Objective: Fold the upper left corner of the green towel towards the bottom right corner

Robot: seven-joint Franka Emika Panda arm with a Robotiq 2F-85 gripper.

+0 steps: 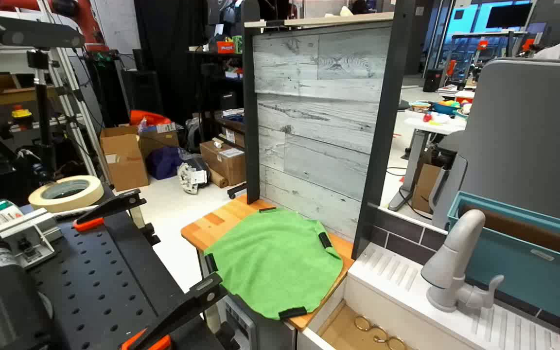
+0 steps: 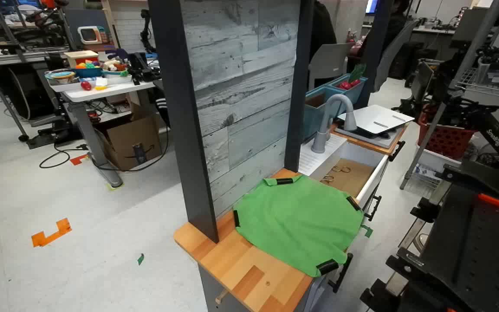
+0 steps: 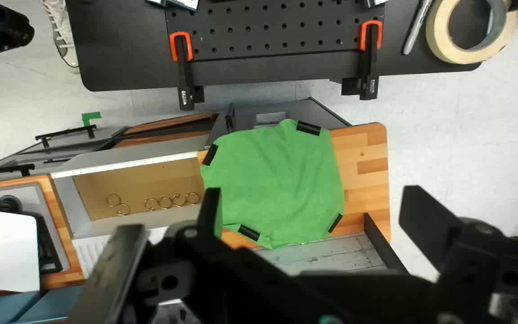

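The green towel (image 1: 275, 262) lies spread out flat on the wooden counter, slightly rumpled, with strips of black tape at its corners. It also shows in an exterior view (image 2: 301, 221) and in the wrist view (image 3: 277, 180). One of its edges is a little folded at the tape near the plank panel. My gripper (image 3: 314, 195) is open and empty, its two black fingers wide apart. It is high above the counter, apart from the towel. In the wrist view the left finger overlaps the towel's edge. The gripper does not show in the exterior views.
The wooden counter (image 2: 254, 277) ends at a grey plank panel (image 1: 319, 112) with dark posts. An open drawer (image 3: 137, 193) with gold rings and a grey faucet (image 1: 455, 262) are beside it. A black perforated table (image 3: 268, 72) with clamps stands across a gap.
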